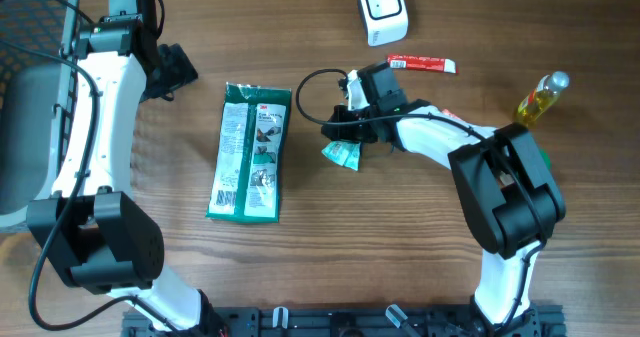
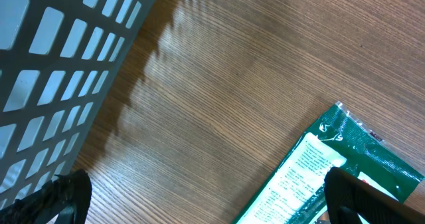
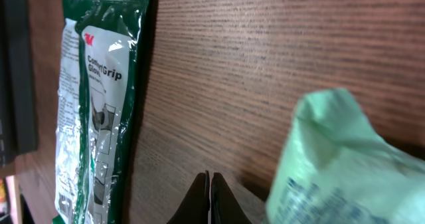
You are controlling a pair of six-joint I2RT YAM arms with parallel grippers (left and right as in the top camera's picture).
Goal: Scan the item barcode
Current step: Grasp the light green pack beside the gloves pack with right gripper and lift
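Observation:
A long green 3M package [image 1: 249, 152] lies flat left of the table's middle; its top corner shows in the left wrist view [image 2: 339, 164], and it runs along the left edge of the right wrist view [image 3: 99, 98]. A small light-green packet [image 1: 342, 155] lies just by my right gripper [image 1: 330, 129]. In the right wrist view that packet [image 3: 345, 171] sits to the right of the gripper [image 3: 209, 191], whose fingers are shut with nothing between them. My left gripper [image 1: 185, 74] hangs open, up and to the left of the package; its fingers [image 2: 362, 197] are wide apart over bare wood.
A white scanner [image 1: 383, 10] stands at the back, with a red sachet [image 1: 422, 64] below it. A yellow oil bottle [image 1: 541, 98] stands at the right. A grey slotted basket [image 1: 30, 87] fills the far left and shows close by in the left wrist view [image 2: 53, 58].

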